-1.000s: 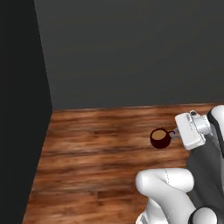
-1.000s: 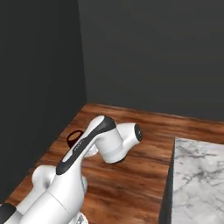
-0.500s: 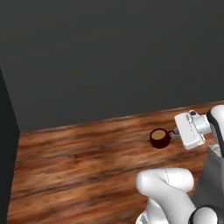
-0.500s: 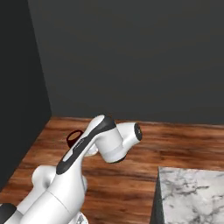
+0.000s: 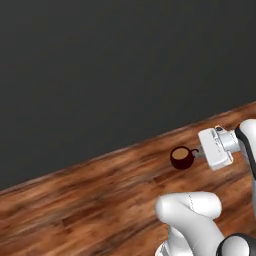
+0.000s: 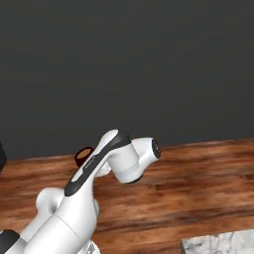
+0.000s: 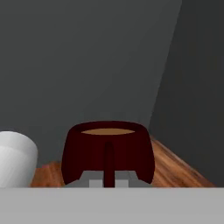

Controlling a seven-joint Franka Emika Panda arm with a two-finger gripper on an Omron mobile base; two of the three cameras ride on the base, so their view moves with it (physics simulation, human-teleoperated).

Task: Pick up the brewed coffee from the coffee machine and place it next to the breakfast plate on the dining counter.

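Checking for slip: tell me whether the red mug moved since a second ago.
Yes, away from the marble counter, carried by the driving base: the mug keeps its place at the fingers while the counter slid toward the right base view's lower edge.
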